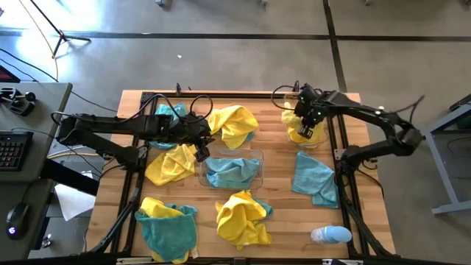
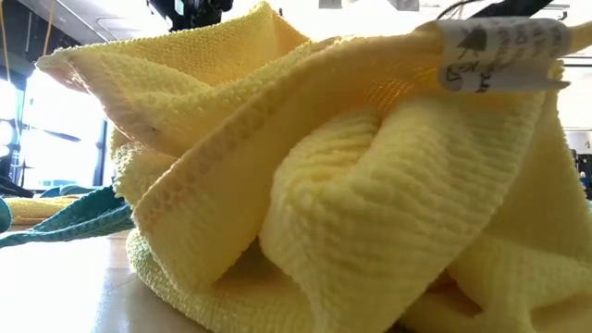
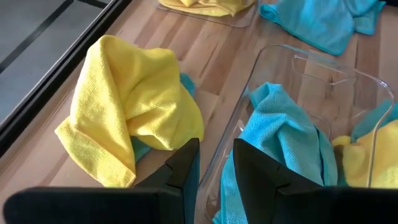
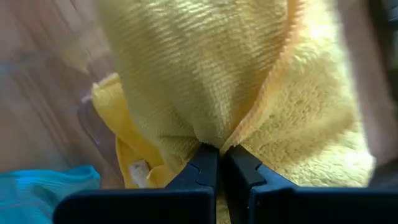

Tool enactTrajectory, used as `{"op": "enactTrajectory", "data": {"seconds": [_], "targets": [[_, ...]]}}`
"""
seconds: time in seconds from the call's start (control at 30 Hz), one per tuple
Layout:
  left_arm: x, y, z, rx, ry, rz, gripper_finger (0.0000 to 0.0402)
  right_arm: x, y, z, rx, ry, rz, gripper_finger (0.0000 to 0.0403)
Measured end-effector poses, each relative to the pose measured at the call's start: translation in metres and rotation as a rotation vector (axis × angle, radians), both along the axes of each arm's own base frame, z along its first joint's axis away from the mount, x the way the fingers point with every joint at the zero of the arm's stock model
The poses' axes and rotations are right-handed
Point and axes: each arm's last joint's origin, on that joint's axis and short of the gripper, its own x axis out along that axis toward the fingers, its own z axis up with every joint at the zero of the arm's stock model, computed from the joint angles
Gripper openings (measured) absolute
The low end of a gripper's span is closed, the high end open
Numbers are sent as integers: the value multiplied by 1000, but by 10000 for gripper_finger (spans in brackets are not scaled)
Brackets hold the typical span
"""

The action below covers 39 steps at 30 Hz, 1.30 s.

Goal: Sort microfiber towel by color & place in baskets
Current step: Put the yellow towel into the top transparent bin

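Overhead straight down, low view blocked – yellow towel (image 2: 351,185), wrists close

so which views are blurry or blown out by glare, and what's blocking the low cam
Low view: a yellow towel fills the frame, with bright window glare behind on the left. Right wrist view: soft blur on the wood and the yellow towel. High and left wrist views: sharp, evenly lit.

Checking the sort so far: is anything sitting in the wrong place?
No. The small pale bottle lies on its side near the table's front edge, apart from the towels. The middle basket holds only teal, as far as shows.
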Motion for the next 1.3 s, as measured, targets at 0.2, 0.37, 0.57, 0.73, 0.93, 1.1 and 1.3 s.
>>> {"op": "enactTrajectory", "data": {"seconds": [0.2,0.37,0.57,0.73,0.93,1.1,1.3], "targets": [[0,0,0,-10,-5,14,87,7,-7,-23,64,78,2,9],[0,0,0,-28,-13,33,87,9,-8,-28,79,91,-5,41],[0,0,0,-34,-16,40,87,7,-7,-20,67,86,-1,91],[0,0,0,-31,-16,43,87,4,-4,-2,59,79,1,115],[0,0,0,-35,-18,49,87,1,-1,30,26,46,-9,118],[0,0,0,-35,-18,48,87,2,-2,50,-54,-48,-21,119],[0,0,0,-36,-17,48,87,14,-10,46,-59,-131,72,108]]}}
